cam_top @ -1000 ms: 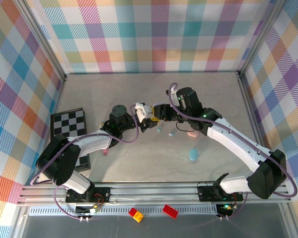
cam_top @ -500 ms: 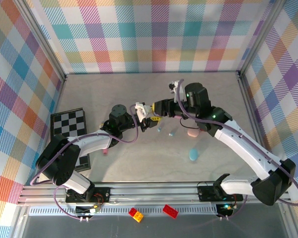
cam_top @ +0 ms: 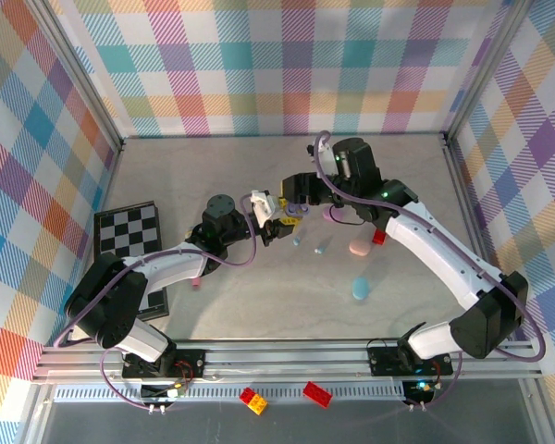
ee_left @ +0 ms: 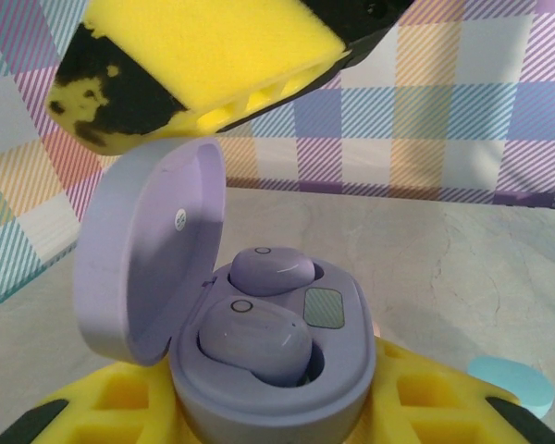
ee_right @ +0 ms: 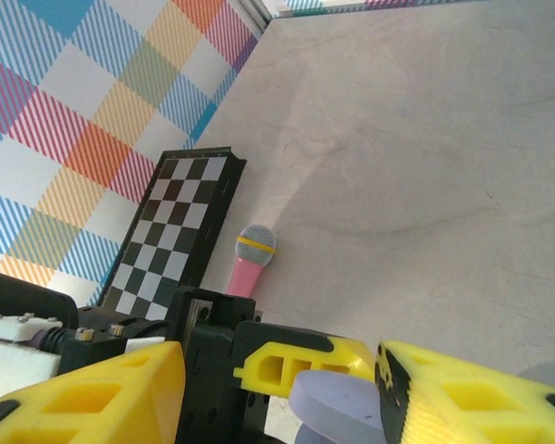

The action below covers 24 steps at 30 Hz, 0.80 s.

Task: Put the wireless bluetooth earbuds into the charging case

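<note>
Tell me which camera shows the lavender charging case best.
The left wrist view: the lavender case sits close up, lid open, with two lavender earbuds seated inside. The top external view shows it as a small, distant lavender speck; the right wrist view catches an edge of its lid.

My left arm point(cam_top: 166, 266) lies low from the near edge toward the middle of the tabletop point(cam_top: 213, 176), wrist stretched out level. Left pincer point(cam_top: 279, 228) is clamped on the open charging case point(ee_left: 277, 370), one finger on each side. My right arm point(cam_top: 439, 259) goes up from the near edge, bends out toward the right edge, and its forearm angles back left to the middle. Right pincer point(cam_top: 294, 207) has its fingers point(ee_right: 102, 388) spread apart, hanging just over the left pincer, tips pointing left.
</note>
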### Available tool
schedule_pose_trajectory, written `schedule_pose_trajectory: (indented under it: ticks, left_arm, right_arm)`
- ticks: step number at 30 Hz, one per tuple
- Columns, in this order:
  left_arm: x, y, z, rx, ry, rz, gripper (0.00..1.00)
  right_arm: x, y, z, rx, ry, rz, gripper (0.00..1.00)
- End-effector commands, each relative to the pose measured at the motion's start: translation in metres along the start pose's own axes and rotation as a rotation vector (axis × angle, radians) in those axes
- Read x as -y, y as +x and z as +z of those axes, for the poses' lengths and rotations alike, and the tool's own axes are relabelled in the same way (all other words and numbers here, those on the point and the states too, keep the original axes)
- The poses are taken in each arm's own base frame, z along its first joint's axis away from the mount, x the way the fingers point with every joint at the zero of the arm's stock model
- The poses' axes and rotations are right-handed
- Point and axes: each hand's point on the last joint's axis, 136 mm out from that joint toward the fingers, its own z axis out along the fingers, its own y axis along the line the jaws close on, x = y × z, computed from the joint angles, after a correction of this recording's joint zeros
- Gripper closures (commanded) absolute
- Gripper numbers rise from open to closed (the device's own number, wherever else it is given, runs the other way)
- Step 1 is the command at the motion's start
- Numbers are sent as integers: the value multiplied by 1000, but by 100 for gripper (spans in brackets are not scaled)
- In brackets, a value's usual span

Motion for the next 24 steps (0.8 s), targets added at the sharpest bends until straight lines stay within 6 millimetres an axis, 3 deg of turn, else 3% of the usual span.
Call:
schedule_pose_trajectory:
  ticks: [1,5,9,14,20,24]
  left_arm:
    - [-4,-36,2,92,-16,37,65]
    - [0,-37,2,101,-12,17,65]
    - [6,-42,1,114,-11,6,65]
    - [12,-58,1,170,-2,-18,65]
    - [15,-74,7,238,-15,-31,65]
    - [19,-76,10,246,2,-24,65]
  right_arm:
    - [-8,5,-16,0,-31,5,43]
    - [-8,4,-36,83,-66,48,42]
    - [5,4,-54,156,-132,183,39]
    - [16,15,-60,166,-256,381,30]
    - [-2,25,-57,85,-435,476,30]
    - [-9,20,-60,93,-486,481,34]
